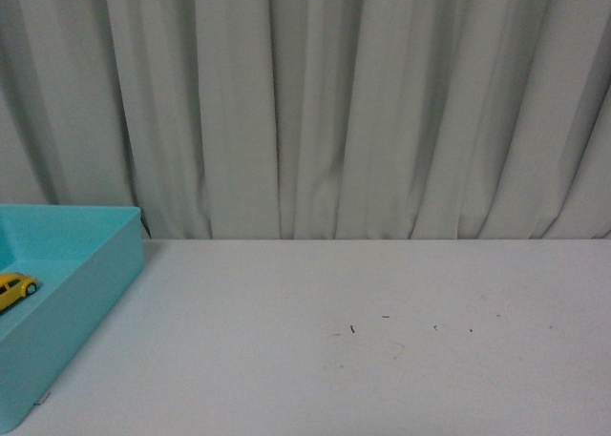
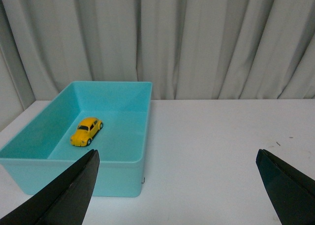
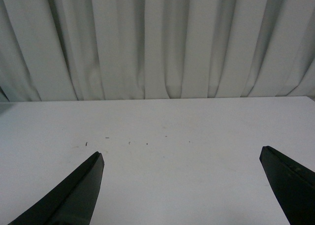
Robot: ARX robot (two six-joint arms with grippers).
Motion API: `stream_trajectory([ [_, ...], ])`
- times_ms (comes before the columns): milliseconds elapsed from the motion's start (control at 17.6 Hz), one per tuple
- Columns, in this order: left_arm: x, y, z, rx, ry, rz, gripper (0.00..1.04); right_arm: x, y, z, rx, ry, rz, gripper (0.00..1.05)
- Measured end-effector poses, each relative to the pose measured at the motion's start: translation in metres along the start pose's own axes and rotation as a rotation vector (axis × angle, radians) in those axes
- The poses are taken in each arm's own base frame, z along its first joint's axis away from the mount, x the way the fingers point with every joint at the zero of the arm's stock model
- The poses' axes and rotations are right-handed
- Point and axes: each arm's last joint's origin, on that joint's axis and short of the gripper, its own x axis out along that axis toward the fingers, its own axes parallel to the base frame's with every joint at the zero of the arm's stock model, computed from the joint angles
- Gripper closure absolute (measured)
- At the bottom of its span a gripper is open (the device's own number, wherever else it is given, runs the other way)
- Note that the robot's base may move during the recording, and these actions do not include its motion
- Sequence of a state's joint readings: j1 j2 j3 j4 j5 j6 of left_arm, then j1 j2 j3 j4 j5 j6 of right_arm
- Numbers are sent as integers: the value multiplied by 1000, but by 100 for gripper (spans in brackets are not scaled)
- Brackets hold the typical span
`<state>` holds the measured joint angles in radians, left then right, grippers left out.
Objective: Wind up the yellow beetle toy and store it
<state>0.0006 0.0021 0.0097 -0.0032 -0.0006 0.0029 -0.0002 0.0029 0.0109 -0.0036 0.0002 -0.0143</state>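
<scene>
The yellow beetle toy rests on its wheels on the floor of a turquoise bin. In the front view the toy shows at the far left edge, inside the same bin. My left gripper hangs open above the white table, well back from the bin, nothing between its black fingers. My right gripper is open too, over bare table with only small dark specks ahead. Neither arm shows in the front view.
A white table runs to a pale grey pleated curtain at the back. The bin stands at the table's left side, its walls taller than the toy. Small dark marks dot the table's middle.
</scene>
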Motion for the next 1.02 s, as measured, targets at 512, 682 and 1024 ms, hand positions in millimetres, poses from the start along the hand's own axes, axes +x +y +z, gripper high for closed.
stream_trajectory([
  [512,0,0,0,0,0,-1,7,0,0,0,0,1,0,7],
  [682,0,0,0,0,3,0,7,0,0,0,0,2,0,7],
  [1024,0,0,0,0,1,1,7,0,0,0,-1,0,0,7],
])
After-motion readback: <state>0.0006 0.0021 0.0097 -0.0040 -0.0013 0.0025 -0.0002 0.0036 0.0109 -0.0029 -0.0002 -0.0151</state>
